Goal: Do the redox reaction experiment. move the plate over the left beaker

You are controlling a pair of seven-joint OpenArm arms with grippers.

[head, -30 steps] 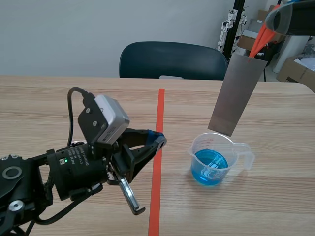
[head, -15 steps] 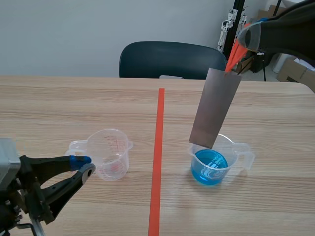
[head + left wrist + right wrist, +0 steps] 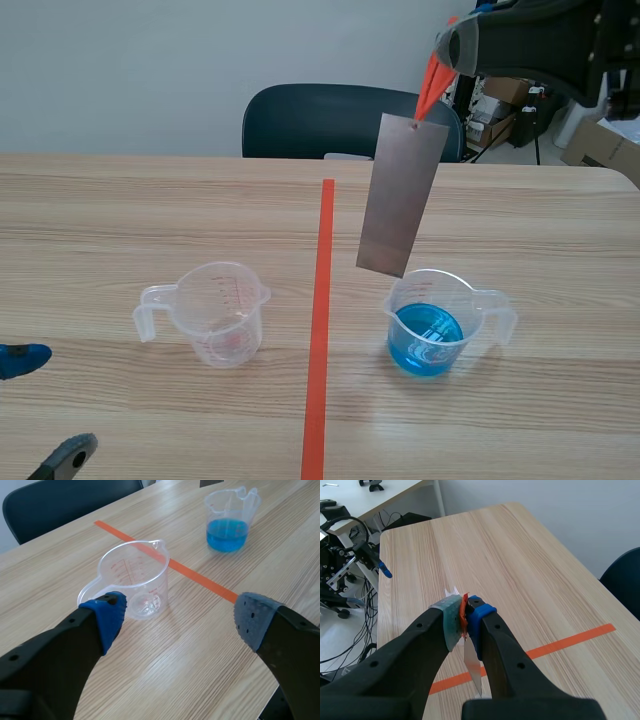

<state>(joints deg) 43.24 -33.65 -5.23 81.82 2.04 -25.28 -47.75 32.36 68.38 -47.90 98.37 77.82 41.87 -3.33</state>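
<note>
Grey metal plate (image 3: 400, 195) hangs tilted in the air by its orange tag (image 3: 431, 90), which our right gripper (image 3: 465, 616) pinches. We see its lower edge just above the blue-liquid beaker (image 3: 430, 325), right of the tape line (image 3: 320, 330). The clear left beaker (image 3: 222, 312) stands well apart from the plate, ahead of our left gripper (image 3: 177, 614), whose 2 fingers are spread wide.

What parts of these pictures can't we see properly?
1. Scene view: the left hand is cut off by the edge; only two fingertips show.
2. Right wrist view: the plate is mostly hidden behind the right hand.
3. Left wrist view: the red marks on the empty beaker are too small to read.
</note>
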